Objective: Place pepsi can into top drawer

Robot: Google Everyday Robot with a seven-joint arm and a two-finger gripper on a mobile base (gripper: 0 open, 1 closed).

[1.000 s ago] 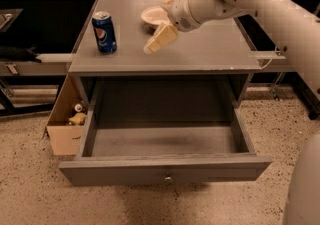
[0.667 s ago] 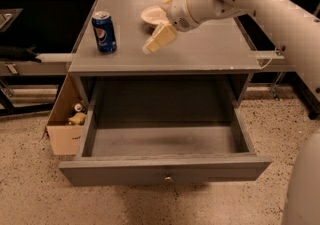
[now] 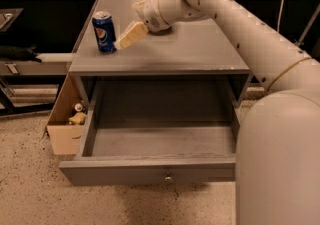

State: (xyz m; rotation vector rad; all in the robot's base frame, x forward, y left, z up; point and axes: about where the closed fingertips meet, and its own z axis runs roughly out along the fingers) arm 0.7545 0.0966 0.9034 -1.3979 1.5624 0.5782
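Note:
The blue pepsi can [image 3: 104, 31] stands upright near the left edge of the grey cabinet top [image 3: 200, 51]. My gripper [image 3: 125, 40] reaches in from the right and its cream fingers end just right of the can, close to its lower part. The gripper holds nothing that I can see. The top drawer [image 3: 150, 169] is pulled out wide below the cabinet top, and its inside is bare. Its small round knob [image 3: 168, 179] shows on the front panel.
An open cardboard box [image 3: 67, 119] with small items stands on the floor at the cabinet's left side. My arm [image 3: 250, 34] crosses the back right of the cabinet top and fills the right of the view. Dark shelving runs behind.
My gripper has moved left across the cabinet top, from beside the cream bowl to right next to the can. The bowl is now hidden behind my arm. The can has not moved.

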